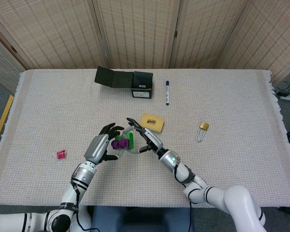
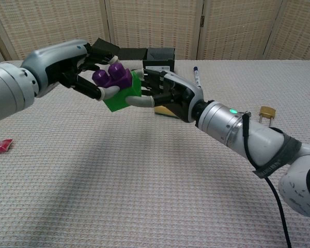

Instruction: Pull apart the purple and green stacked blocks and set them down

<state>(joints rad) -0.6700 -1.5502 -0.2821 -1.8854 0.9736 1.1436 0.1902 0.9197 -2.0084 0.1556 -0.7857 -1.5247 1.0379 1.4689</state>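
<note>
Two robot hands meet above a table (image 1: 232,96) covered in beige woven cloth, both holding one stack of toy blocks in the air. The left hand (image 2: 75,70) grips the purple studded plastic block (image 2: 113,77), fingers curled around it. The right hand (image 2: 168,93) grips the green plastic block (image 2: 121,97) joined beneath it. The blocks remain stacked together. At the table's far edge sits an open black cardboard box (image 1: 141,85); its contents cannot be made out. Elsewhere lie a blue marker pen (image 1: 167,92), a yellow rectangular block (image 1: 151,122), a brass padlock (image 1: 202,129) and a small pink object (image 1: 61,154).
</note>
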